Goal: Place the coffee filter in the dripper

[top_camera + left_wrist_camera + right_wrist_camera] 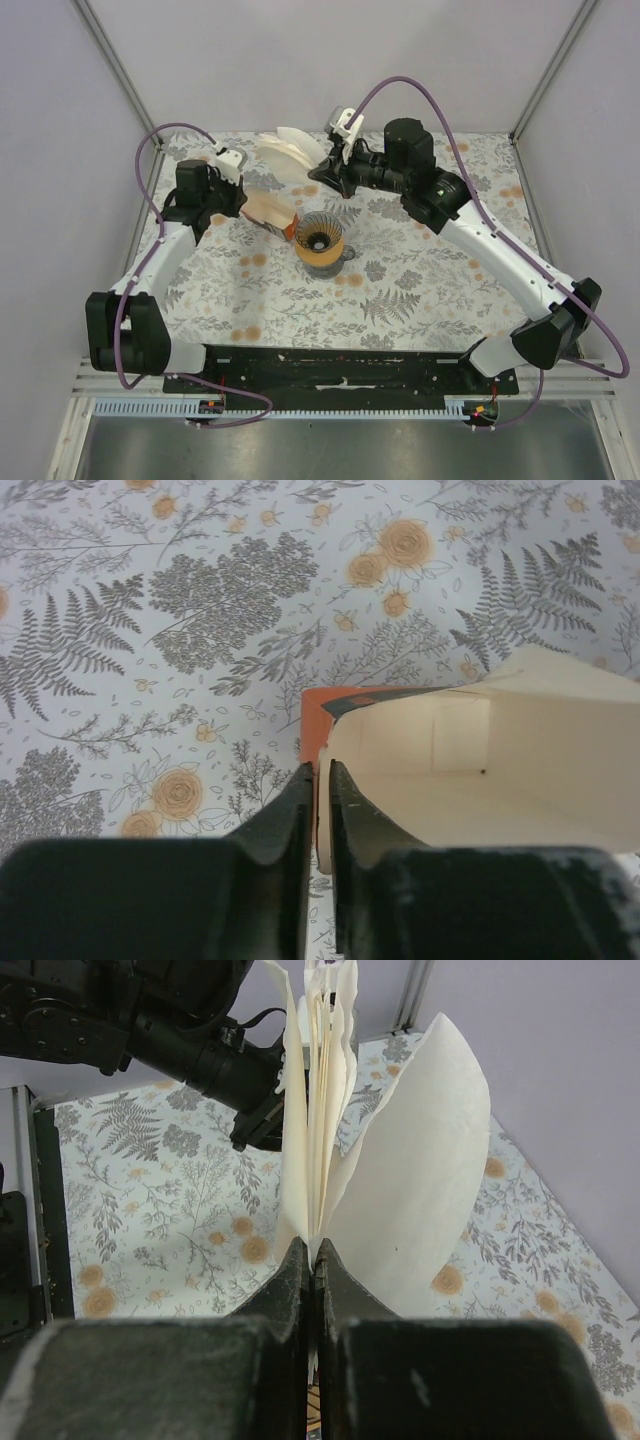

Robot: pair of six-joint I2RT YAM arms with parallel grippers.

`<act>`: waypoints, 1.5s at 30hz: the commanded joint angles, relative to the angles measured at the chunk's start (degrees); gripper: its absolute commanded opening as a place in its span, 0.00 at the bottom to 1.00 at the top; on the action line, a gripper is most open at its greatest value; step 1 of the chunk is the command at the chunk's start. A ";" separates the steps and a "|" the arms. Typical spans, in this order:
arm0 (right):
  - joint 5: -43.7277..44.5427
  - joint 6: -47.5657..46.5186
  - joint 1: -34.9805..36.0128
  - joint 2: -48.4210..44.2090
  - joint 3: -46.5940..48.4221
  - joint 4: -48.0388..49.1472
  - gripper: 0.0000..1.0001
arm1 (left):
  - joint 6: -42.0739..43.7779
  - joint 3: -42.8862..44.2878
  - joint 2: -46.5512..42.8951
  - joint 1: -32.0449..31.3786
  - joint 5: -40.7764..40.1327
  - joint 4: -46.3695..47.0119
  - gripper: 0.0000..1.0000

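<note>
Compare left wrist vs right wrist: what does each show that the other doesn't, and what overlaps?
Left wrist only: the left claw pinched on a wall of the orange carton, with no papers visible inside it. Right wrist only: the right claw shut on a fanned bunch of paper filters, the left arm behind, and the purple wall. Both: the floral table cover. Only the right shows a sliver of the dripper.
</note>
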 commanded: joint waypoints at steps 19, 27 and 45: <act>-9.01 15.59 -2.99 8.21 6.14 2.18 0.00 | 7.58 -12.27 -19.01 1.11 18.97 23.16 0.49; -15.08 14.55 -2.90 8.83 3.69 8.07 0.00 | -9.09 -8.15 -18.58 1.11 20.92 21.34 0.57; -13.77 3.65 -3.43 2.50 -0.98 6.24 0.00 | -8.52 -7.61 -20.68 0.76 40.88 23.62 0.56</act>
